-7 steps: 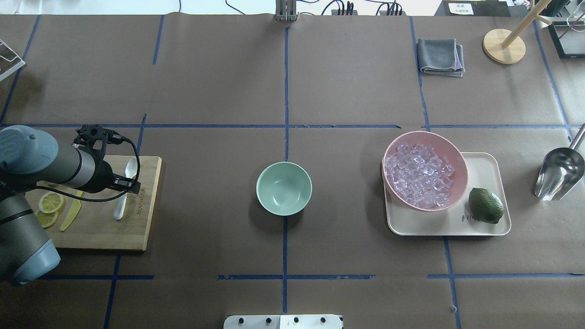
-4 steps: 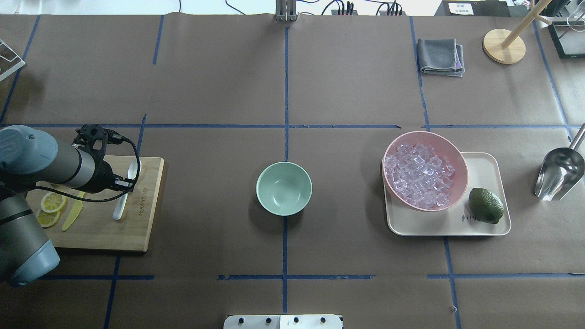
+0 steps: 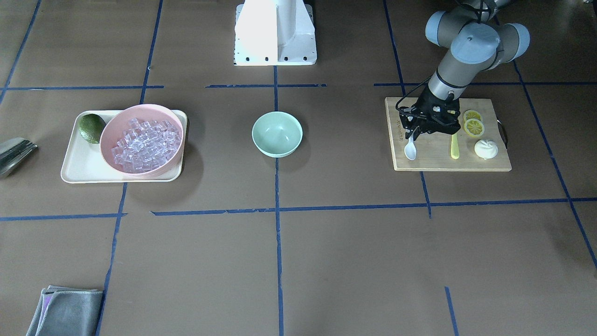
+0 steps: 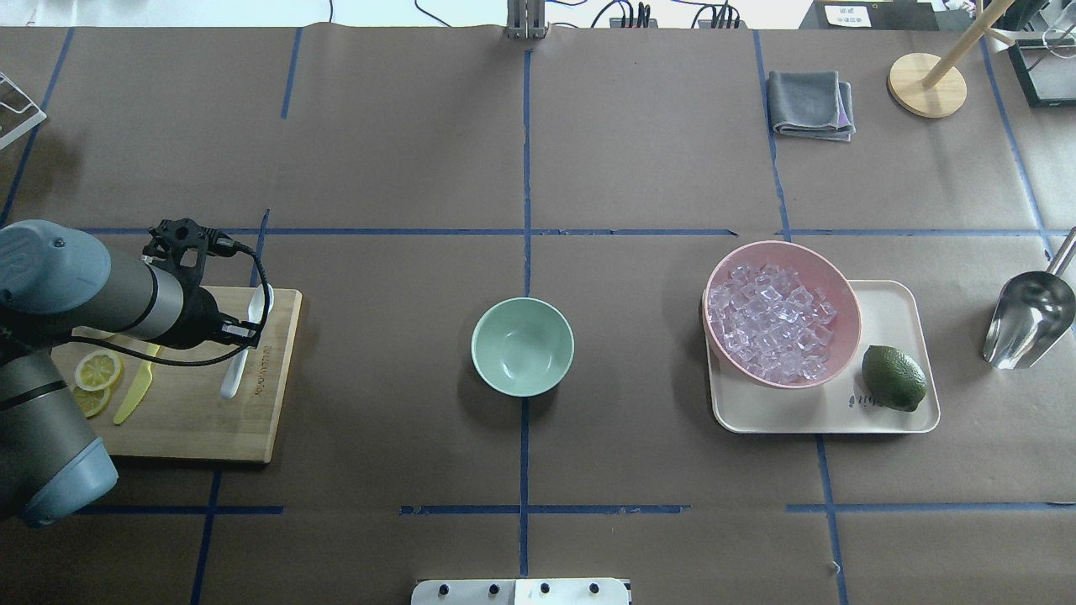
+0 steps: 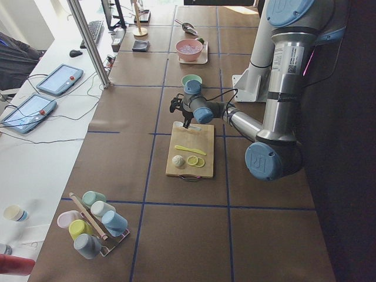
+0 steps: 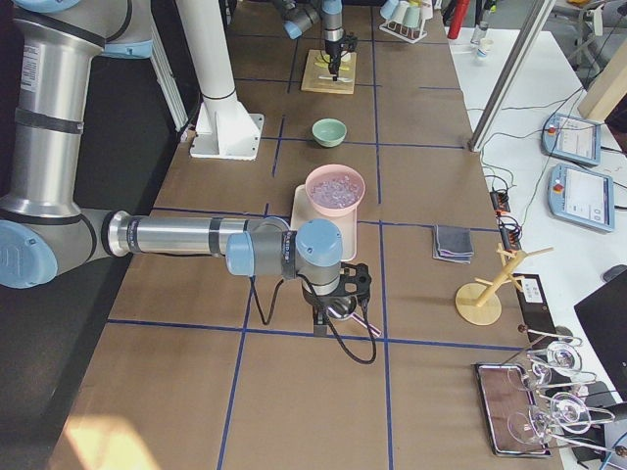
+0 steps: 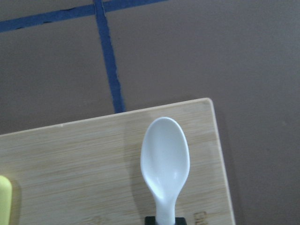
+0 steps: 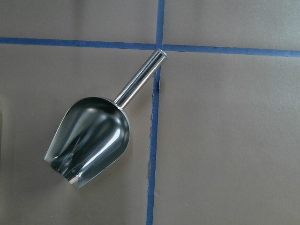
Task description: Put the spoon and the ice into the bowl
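Pinching the slim handle of the spoon (image 7: 165,159), the left gripper (image 4: 239,334) has its fingers pressed on the white plastic, scoop end pointing away from the robot. The spoon hangs over the far right corner of the wooden cutting board (image 4: 193,420); a soft shadow lies beside the scoop, though whether it is quite clear of the wood I cannot tell. On the same board: two lemon slices (image 4: 94,374), a yellow-green knife (image 4: 134,395), and a white bun (image 3: 486,149). The mint-green bowl (image 4: 522,346) sits at table centre, well apart from the board, with nothing in it. The ice (image 4: 773,319) is heaped in the pink bowl (image 4: 845,294), which stands on a cream tray (image 4: 891,311) beside a lime (image 4: 894,378). A metal scoop (image 8: 89,140) lies on the table to the right of the tray. The right gripper (image 6: 345,292) hovers over that scoop, spread wide open. Folded grey cloth (image 4: 811,102) at the far side.
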`<state>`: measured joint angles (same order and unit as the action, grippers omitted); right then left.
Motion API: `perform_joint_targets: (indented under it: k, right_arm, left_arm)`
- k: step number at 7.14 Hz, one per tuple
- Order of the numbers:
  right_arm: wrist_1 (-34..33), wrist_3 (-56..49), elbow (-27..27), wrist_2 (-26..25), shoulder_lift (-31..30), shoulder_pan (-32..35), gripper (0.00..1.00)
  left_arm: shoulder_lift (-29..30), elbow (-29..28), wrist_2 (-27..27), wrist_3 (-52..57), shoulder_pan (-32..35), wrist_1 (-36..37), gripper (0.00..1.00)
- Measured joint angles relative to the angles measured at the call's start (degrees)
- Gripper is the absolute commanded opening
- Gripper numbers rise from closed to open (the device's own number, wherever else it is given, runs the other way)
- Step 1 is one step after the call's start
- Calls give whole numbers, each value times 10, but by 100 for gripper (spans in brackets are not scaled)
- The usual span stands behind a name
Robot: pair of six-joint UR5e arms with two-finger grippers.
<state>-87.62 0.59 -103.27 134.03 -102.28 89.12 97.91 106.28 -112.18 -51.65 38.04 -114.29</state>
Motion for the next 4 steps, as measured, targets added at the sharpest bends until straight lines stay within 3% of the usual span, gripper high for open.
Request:
perform_joint_targets:
  k: [4]
  right_arm:
    - [0, 0, 1, 0, 0, 0, 100]
  left_arm:
    - [179, -6, 1, 3, -54, 107, 0]
